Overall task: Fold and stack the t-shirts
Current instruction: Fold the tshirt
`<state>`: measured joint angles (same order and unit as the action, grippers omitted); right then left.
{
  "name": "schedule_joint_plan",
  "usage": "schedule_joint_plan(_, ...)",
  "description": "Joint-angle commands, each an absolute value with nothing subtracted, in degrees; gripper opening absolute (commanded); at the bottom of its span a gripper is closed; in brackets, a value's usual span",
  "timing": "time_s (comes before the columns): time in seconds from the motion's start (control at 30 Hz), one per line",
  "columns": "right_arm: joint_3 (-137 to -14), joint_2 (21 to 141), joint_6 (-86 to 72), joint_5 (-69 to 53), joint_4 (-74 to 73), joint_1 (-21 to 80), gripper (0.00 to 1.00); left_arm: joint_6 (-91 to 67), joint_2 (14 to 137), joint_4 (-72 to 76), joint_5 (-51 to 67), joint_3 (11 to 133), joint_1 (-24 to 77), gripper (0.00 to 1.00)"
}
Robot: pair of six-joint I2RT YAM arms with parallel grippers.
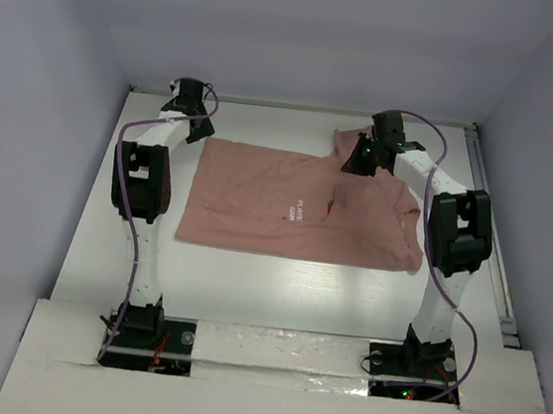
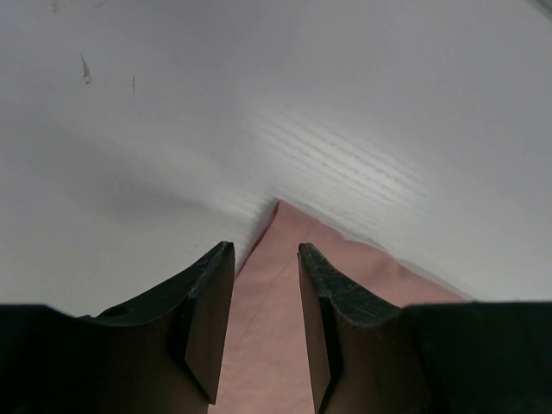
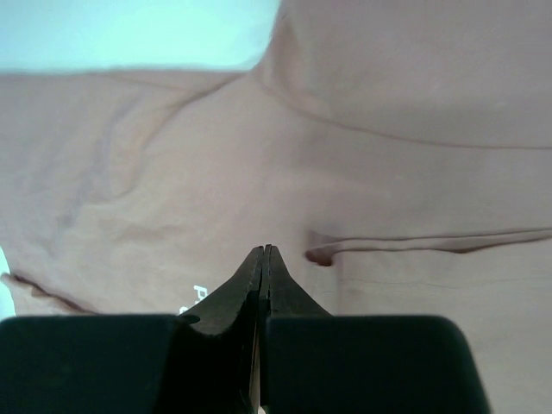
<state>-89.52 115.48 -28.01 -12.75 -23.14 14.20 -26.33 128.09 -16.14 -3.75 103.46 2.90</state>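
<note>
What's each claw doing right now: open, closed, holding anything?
Left claw: open, over the t-shirt corner, not gripping.
Right claw: closed above the t-shirt, nothing visibly held.

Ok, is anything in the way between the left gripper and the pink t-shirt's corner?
Nothing visible does. The left gripper is open, and the pink t-shirt's corner lies on the white table right in the gap between its fingers.

Pink t-shirt (image 1: 297,204), spread on white table (image 1: 248,284)

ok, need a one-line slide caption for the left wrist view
Left gripper open, fingers either side of a corner of the pink t-shirt lying on the white table.
</note>
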Motion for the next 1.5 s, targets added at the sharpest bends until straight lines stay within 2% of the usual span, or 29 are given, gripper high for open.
schedule_joint_plan(0.0, -91.0, 112.9, -27.2, -12.7, -22.3, 11.6, 0.03, -24.5, 128.2, -16.9, -5.5, 105.9, 3.1, 0.33)
schedule_joint_plan(0.13, -95.9, 116.4, -26.6, -13.6, -24.2, 9.7, 0.13, -24.7, 130.9, -16.8, -4.3, 108.7, 3.1, 0.38)
schedule_joint_plan(0.27, -101.6, 120.0, -26.9, -14.0, -24.8, 7.9, 0.21, -25.0, 133.2, -16.9, -3.2, 111.4, 3.1, 0.39)
schedule_joint_plan(0.47, -115.6, 128.0, -27.1, -13.7, -28.4, 4.3, 0.25, -25.8, 135.8, -17.0, -1.8, 112.1, 3.6, 0.38)
schedule_joint_plan(0.6, -124.1, 133.6, -27.2, -12.4, -28.6, 1.6, 0.32, -26.5, 136.0, -16.3, -1.8, 111.1, 3.6, 0.32)
schedule_joint_plan(0.7, -136.4, 142.6, -27.0, -11.2, -31.2, 0.0, 0.43, -27.8, 136.1, -16.2, -0.9, 110.9, 3.6, 0.12)
schedule_joint_plan(0.73, -136.5, 144.6, -26.9, -11.2, -31.7, 0.0, 0.43, -28.1, 136.0, -15.7, -0.5, 110.7, 3.6, 0.09)
schedule_joint_plan(0.83, -143.0, 149.0, -27.2, -10.4, -30.2, -1.2, 0.52, -28.8, 136.0, -15.5, -0.3, 110.7, 3.6, 0.00)
schedule_joint_plan(0.9, -145.5, 152.1, -27.2, -9.8, -28.4, -1.2, 0.56, -29.0, 136.0, -15.6, -0.3, 111.3, 3.6, 0.00)
schedule_joint_plan(1.03, -152.0, 158.8, -30.2, -13.3, -25.8, -1.2, 0.56, -29.0, 136.0, -16.2, -0.4, 113.3, 3.6, 0.00)
schedule_joint_plan(1.47, -150.7, 164.3, -39.2, -19.5, -19.0, -0.1, 0.53, -28.6, 136.1, -17.5, -0.5, 116.8, 3.6, 0.00)
